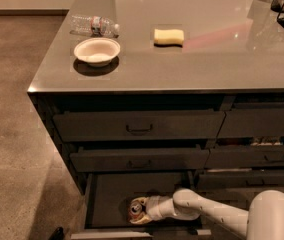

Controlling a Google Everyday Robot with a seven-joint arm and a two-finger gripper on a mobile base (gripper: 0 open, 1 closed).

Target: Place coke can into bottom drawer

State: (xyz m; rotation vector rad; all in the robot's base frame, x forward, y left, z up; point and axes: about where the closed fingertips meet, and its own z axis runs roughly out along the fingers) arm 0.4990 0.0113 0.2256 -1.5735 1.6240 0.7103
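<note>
Dark-grey bottom drawer is pulled out, pale front rim toward you. Ref. positions as follows.

1. Coke can: inside the drawer, near the front rim, approx. mid-width, silver top turned up toward the camera. It looks tilted. You cannot tell whether its base touches the drawer floor.
2. Gripper: down inside the drawer at the end of the white arm, which reaches in from the lower right. Fingers sit on either side of the can and are opening.
3. Countertop: bowl, water bottle and yellow sponge, all well apart from the work area. Not req'd for this job.

Status, est.: the carry is done, since the can is already within the drawer walls. Remaining steps: confirm the can is seated on the floor, finish spreading the fingers, then draw the arm up and out w/o knocking the can over. The drawers above overhang the rear of the opening, so keep the exit path toward the front.
</note>
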